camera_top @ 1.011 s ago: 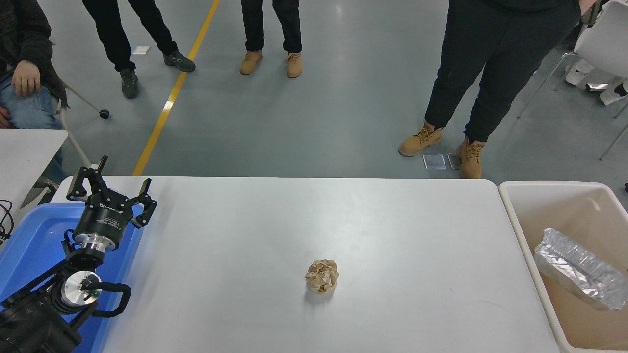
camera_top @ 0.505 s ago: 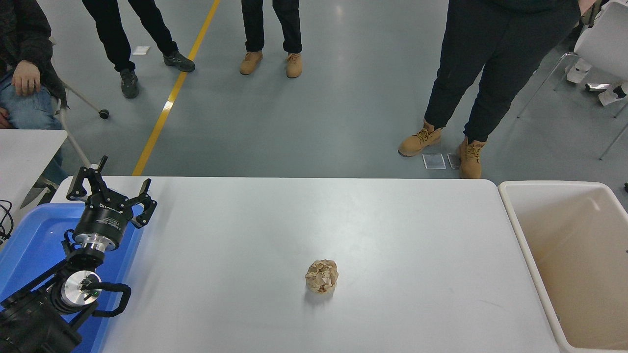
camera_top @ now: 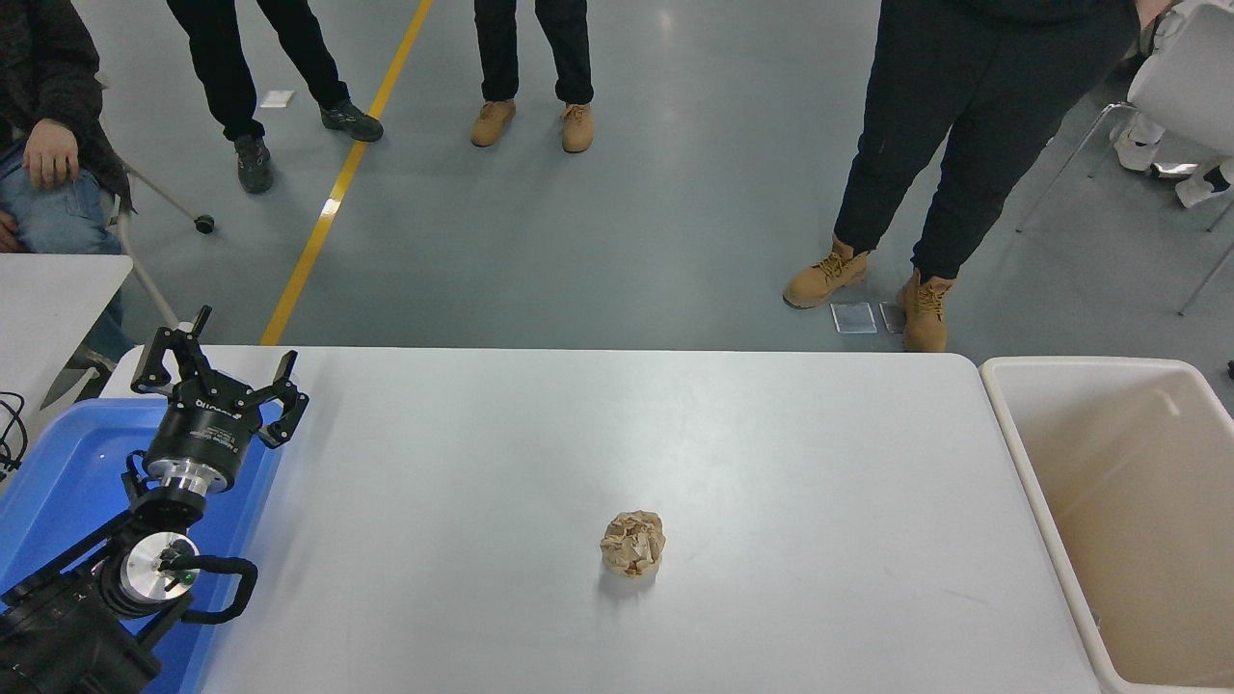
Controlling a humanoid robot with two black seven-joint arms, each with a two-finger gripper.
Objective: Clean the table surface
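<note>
Here, the table surface is a wide, plain matte white top with rounded corners, filling most of the lower view and lit evenly with a faint sheen near its middle. One crumpled ball of brown paper sits on it, a little toward the near edge and roughly central left to right, casting a small shadow. The left gripper hangs over the table's far left corner, above the edge where a blue bin meets the tabletop; its black fingers are spread apart and hold nothing. The paper ball lies well apart from that gripper, off to its right and nearer the camera. The right arm is out of sight. A beige bin stands just beside the table's right end, its inside bare as far as it shows. Beyond the far edge, on a grey floor with a yellow line, several people stand, and one sits at the upper left beside a smaller white table.
</note>
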